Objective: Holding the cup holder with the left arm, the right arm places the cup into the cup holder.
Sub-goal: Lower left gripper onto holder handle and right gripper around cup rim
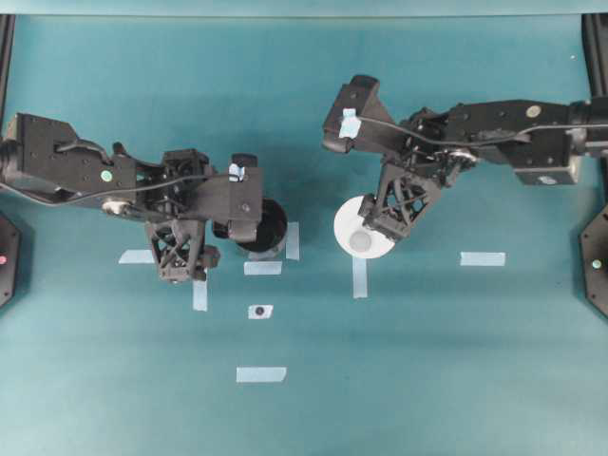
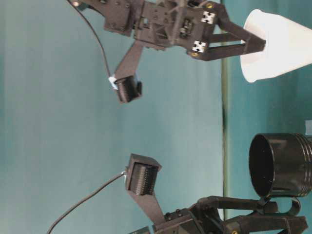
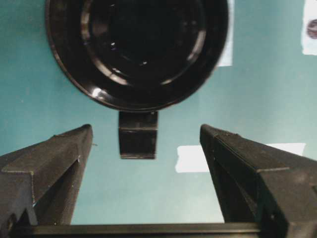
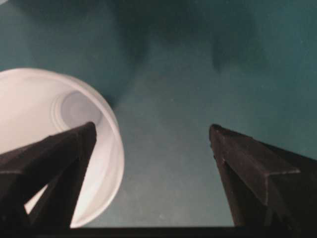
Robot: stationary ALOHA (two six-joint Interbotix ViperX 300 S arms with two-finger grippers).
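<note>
Both grippers stand wide apart and hold nothing, and the coming move turns on how each lines up with its own thing. The holder (image 1: 262, 226) stands upright on the tabletop (image 1: 427, 361), mouth up, just left of the middle, and the cup (image 1: 363, 226) stands upright beside it on the side away from the left arm, apart from it with a strip of tape (image 1: 293, 240) between them. In the left wrist view the holder (image 3: 136, 49) lies straight ahead of the left gripper (image 3: 146, 134), and its small side tab (image 3: 138, 135) points back toward the gripper, sitting almost centred between the two open fingers (image 3: 59, 153) but touching neither. That looks well set for a straight advance to close on the tab or the holder's wall. The right gripper (image 4: 153, 134) is less square to its target: in its wrist view the cup (image 4: 54, 144) lies off to the left, with one finger (image 4: 54, 158) crossing in front of the rim while the other finger hangs over bare tabletop. Whether that finger touches the rim cannot be told. From overhead the right gripper (image 1: 385, 228) overlaps the cup's far edge from the holder. By my reading it must shift toward the holder's side before closing, or it would pinch only one wall of the cup.
</note>
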